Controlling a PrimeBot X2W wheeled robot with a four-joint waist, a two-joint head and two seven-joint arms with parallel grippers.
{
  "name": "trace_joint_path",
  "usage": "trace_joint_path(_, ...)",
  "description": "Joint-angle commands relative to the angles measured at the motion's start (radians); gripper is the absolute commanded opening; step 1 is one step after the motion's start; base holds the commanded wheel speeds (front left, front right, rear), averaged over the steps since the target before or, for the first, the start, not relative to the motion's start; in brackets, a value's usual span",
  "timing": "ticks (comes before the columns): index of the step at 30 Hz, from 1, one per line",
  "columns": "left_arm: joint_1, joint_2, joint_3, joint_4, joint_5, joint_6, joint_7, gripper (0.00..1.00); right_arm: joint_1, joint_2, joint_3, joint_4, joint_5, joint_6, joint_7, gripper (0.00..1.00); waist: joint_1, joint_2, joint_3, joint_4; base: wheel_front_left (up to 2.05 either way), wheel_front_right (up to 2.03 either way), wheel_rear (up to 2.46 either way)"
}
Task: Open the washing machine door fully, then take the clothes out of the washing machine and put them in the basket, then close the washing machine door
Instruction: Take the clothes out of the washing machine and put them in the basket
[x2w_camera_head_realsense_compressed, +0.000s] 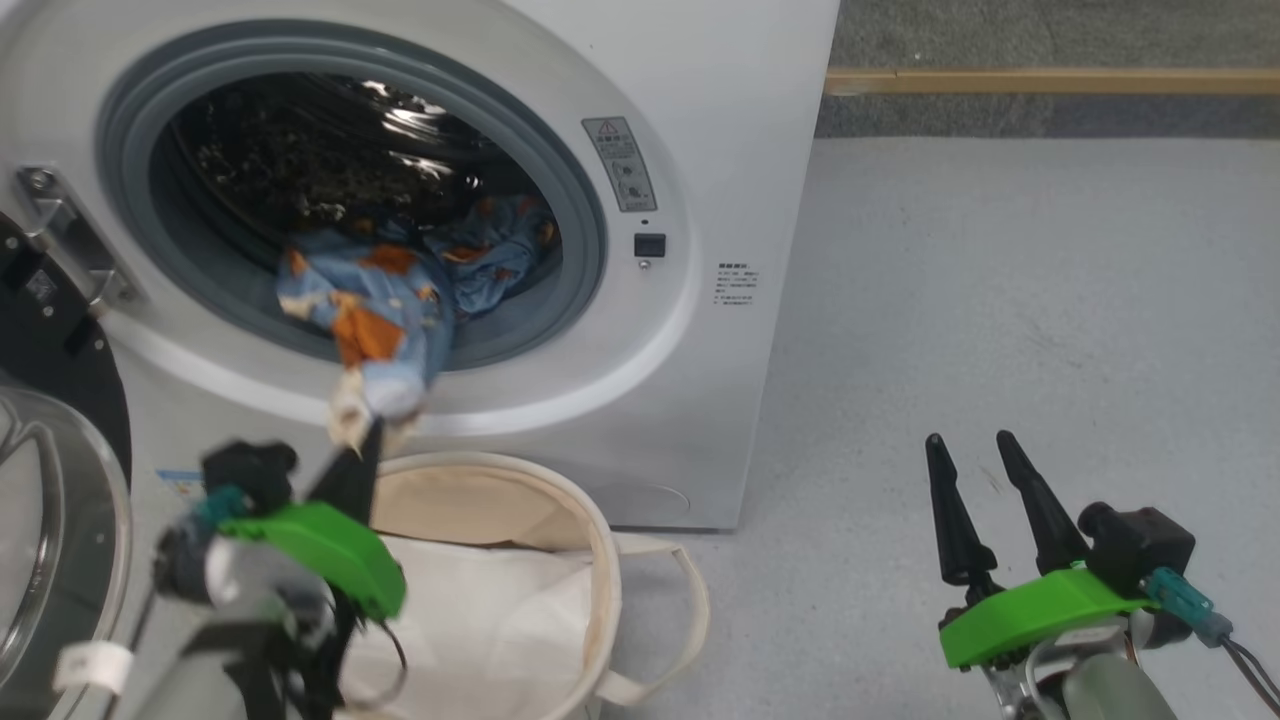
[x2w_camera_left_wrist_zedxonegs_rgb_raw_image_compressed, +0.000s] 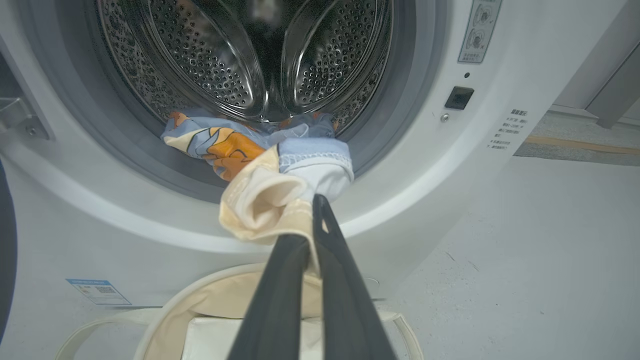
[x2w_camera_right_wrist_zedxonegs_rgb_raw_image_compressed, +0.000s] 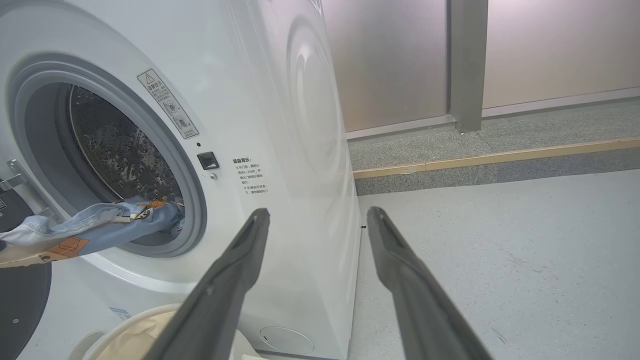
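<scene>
The white washing machine (x2w_camera_head_realsense_compressed: 690, 130) stands with its door (x2w_camera_head_realsense_compressed: 50, 470) swung open at the left. The blue clothes (x2w_camera_head_realsense_compressed: 390, 290) with orange figures hang from the drum over the porthole's lower lip. My left gripper (x2w_camera_head_realsense_compressed: 368, 435) is shut on their pale end, just outside the porthole and above the basket (x2w_camera_head_realsense_compressed: 590, 540). In the left wrist view the fingers (x2w_camera_left_wrist_zedxonegs_rgb_raw_image_compressed: 320, 235) pinch the cream and blue fold of the clothes (x2w_camera_left_wrist_zedxonegs_rgb_raw_image_compressed: 280, 190). My right gripper (x2w_camera_head_realsense_compressed: 975, 455) stands open over the floor to the right of the machine, holding nothing. The right wrist view shows the clothes (x2w_camera_right_wrist_zedxonegs_rgb_raw_image_compressed: 100, 225) stretched leftward out of the drum.
A plain white sheet (x2w_camera_head_realsense_compressed: 490, 620) lies inside the cream basket, which stands against the machine's front. Grey floor (x2w_camera_head_realsense_compressed: 1000, 300) spreads to the right. A wooden-edged step (x2w_camera_head_realsense_compressed: 1050, 82) runs along the back.
</scene>
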Motion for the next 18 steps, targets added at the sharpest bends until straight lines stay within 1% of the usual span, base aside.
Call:
trace_joint_path(1, -0.004, 0.043, 0.027, -0.066, -0.009, 0.012, 0.019, 0.00, -0.013, -0.008, 0.025, -0.027, 0.003, 0.001, -0.012, 1.00, 0.0001, -0.0001, -0.009, 0.005, 0.00, 0.00, 0.00)
trace_joint_path(3, 0.049, 0.053, 0.015, -0.137, -0.014, 0.026, 0.067, 0.00, -0.011, -0.009, 0.026, -0.026, 0.003, 0.001, -0.012, 1.00, 0.0001, -0.0001, -0.017, 0.006, 0.00, 0.00, 0.00)
trace_joint_path(6, 0.132, 0.070, -0.002, -0.242, -0.022, 0.060, 0.150, 0.00, -0.006, -0.010, 0.024, -0.024, 0.005, 0.001, -0.012, 1.00, 0.0001, -0.0001, -0.027, 0.009, 0.00, 0.00, 0.00)
trace_joint_path(7, 0.157, 0.079, -0.008, -0.277, -0.023, 0.073, 0.176, 0.00, -0.004, -0.010, 0.023, -0.025, 0.006, 0.001, -0.012, 1.00, 0.0001, -0.0001, -0.028, 0.010, 0.00, 0.00, 0.00)
trace_joint_path(8, 0.203, 0.097, -0.017, -0.342, -0.024, 0.098, 0.226, 0.00, -0.003, -0.009, 0.022, -0.027, 0.012, 0.001, -0.012, 1.00, 0.0001, -0.0001, -0.029, 0.010, 0.00, 0.00, 0.00)
trace_joint_path(9, 0.223, 0.105, -0.019, -0.373, -0.026, 0.110, 0.247, 0.00, -0.004, -0.009, 0.023, -0.027, 0.013, 0.001, -0.012, 1.00, 0.0001, -0.0001, -0.028, 0.010, 0.00, 0.00, 0.00)
trace_joint_path(14, 0.292, 0.133, -0.020, -0.488, -0.033, 0.159, 0.307, 0.00, -0.010, -0.012, 0.022, -0.034, 0.018, 0.001, -0.012, 1.00, 0.0001, -0.0001, -0.015, 0.011, 0.00, 0.00, 0.00)
trace_joint_path(18, 0.308, 0.139, -0.014, -0.501, -0.033, 0.186, 0.318, 0.00, -0.018, -0.015, 0.021, -0.039, 0.019, 0.001, -0.012, 1.00, 0.0001, -0.0001, 0.000, 0.010, 0.00, 0.00, 0.00)
